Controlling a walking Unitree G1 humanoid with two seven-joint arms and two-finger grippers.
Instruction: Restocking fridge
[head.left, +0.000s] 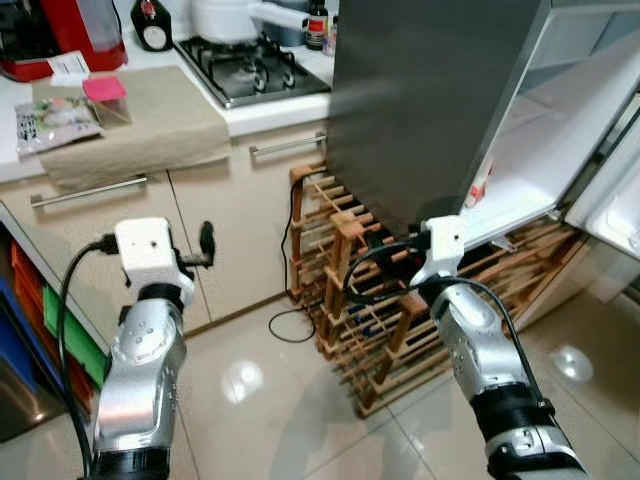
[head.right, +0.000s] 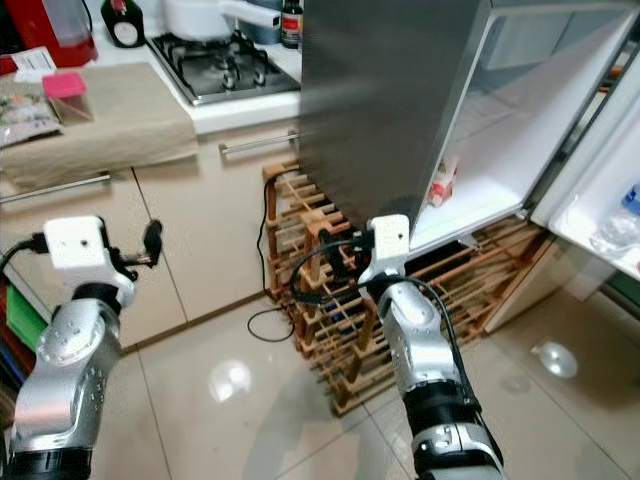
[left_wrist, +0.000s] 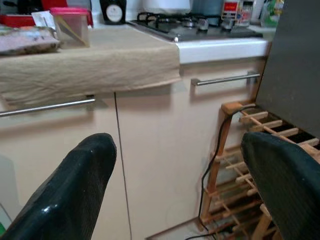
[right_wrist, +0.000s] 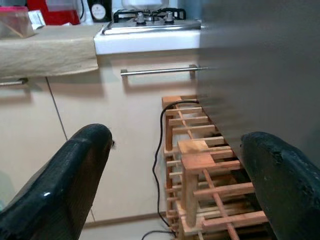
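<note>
Fridge (head.left: 430, 100) ahead-right, door (head.right: 600, 180) swung open so we can load; one bottle (head.right: 441, 184) on its shelf. Two food items wait on the counter cloth (head.left: 140, 125): one packet (head.left: 55, 122), one pink-lidded tub (head.left: 106, 98). Left gripper (left_wrist: 175, 185) and right gripper (right_wrist: 175, 185) both spread wide, empty, facing cabinets and one wooden rack (head.left: 400, 310).

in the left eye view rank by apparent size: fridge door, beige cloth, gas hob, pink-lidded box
1. beige cloth
2. fridge door
3. gas hob
4. pink-lidded box
</note>
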